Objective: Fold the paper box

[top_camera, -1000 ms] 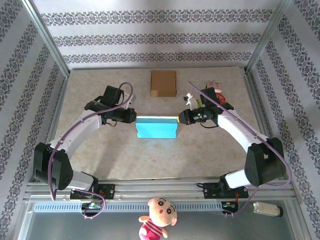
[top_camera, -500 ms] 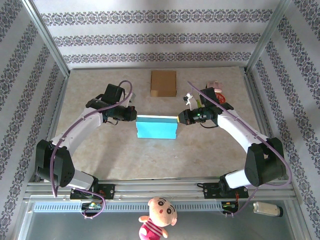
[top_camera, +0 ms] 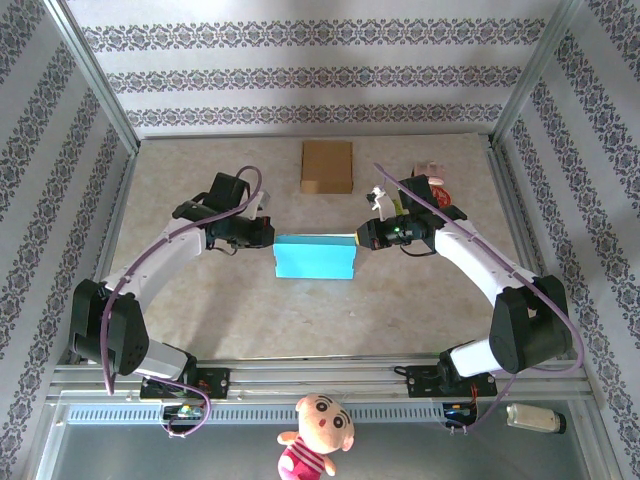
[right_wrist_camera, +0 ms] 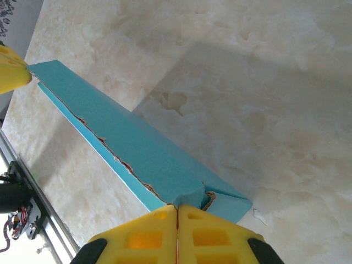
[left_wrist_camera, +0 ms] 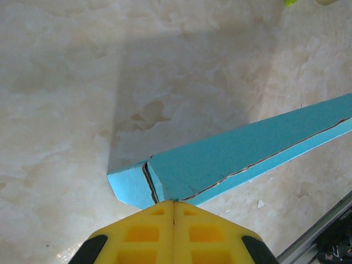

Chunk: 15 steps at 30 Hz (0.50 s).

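Surface: a pale, marbled surface (top_camera: 200,320) inside a metal frame, with striped patterned wallpaper on three sides.
Box, place: the paper box (top_camera: 313,257) sits mid-surface between my two arms. It is turquoise and looks tall and narrow, with a long ridge running end to end.
Left jaws: closed, their yellow pads (left_wrist_camera: 148,236) meeting on the thin left end of the box, just beside a crease at that corner.
Right jaws: closed too, pinching the right end, where a small flap is crumpled and a little torn.
Handling: I judge it light and thin; stiff along the folds, floppy across the panels. The raw seam along the ridge is already frayed, so a hard pull between my arms would likely tear it. It could also slide easily on this smooth top.
Where to hold: at the ends and on the creases, as now, where the card is doubled; not mid-panel, where it would buckle.
Nearby: a brown card piece (top_camera: 327,166) lies at the far side, well apart. Some small pink-and-white things (top_camera: 432,172) lie behind my right arm.
Off the surface: a plush doll (top_camera: 316,432) lies beyond the near rail.
In the way: nothing stands between the box and either arm. The brown card matters only if the box is pushed far back.
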{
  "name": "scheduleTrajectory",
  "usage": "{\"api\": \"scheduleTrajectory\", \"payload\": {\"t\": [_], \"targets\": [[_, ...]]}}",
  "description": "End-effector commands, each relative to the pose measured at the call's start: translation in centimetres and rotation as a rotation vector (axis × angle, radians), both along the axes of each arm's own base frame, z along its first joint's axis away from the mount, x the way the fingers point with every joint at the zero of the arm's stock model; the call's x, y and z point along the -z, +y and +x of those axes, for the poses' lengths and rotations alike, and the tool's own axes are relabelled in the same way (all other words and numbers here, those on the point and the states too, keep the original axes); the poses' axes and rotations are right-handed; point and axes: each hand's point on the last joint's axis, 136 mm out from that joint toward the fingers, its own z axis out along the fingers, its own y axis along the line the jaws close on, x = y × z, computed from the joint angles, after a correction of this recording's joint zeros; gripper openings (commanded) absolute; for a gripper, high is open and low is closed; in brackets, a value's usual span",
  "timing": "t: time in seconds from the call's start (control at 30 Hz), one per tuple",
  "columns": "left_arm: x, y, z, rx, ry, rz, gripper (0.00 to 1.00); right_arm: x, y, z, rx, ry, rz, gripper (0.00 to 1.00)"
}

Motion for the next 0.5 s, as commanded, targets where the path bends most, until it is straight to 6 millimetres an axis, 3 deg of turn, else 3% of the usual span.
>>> {"api": "scheduleTrajectory", "payload": {"t": [0.0, 0.47], "targets": [[0.5, -0.7, -1.6, 0.021, 0.054, -0.037, 0.04, -0.5, 1.1, -0.9, -0.037, 0.001, 0.021, 0.07], [0.6, -0.2, -2.3, -0.011, 0.031, -0.042, 0.08, 1.8, 1.0, -2.4, -0.033, -0.025, -0.059, 0.08]]}}
